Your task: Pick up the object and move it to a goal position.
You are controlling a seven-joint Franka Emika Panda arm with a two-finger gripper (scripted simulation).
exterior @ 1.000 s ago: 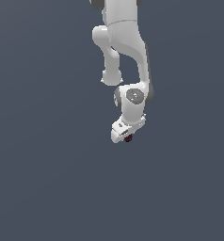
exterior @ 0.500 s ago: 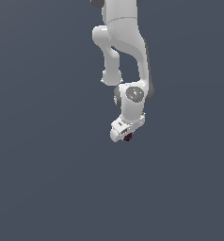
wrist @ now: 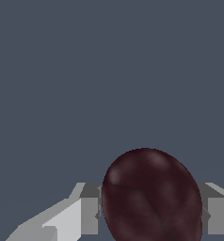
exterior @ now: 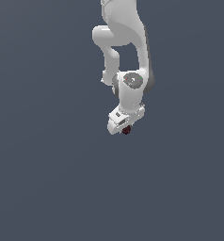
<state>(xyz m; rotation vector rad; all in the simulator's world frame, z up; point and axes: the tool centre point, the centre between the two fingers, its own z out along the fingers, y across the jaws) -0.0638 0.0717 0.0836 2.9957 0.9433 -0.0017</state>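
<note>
Looking like the carry step to me: the gripper [exterior: 125,128] has its fingers [wrist: 88,214] clamped on either side of the object [exterior: 127,130], which sits between them at the tip of the white arm [exterior: 125,52]. No surface edge or goal marker shows, just flat slate-grey background, so I can't tell how far is left. Next move probably calls for a steady glide without loosening the squeeze. Going left to right in the wrist view: blocky matte grey-white finger, then the glossy, dark maroon, egg-ish ball with faint dimples, then the other finger.
</note>
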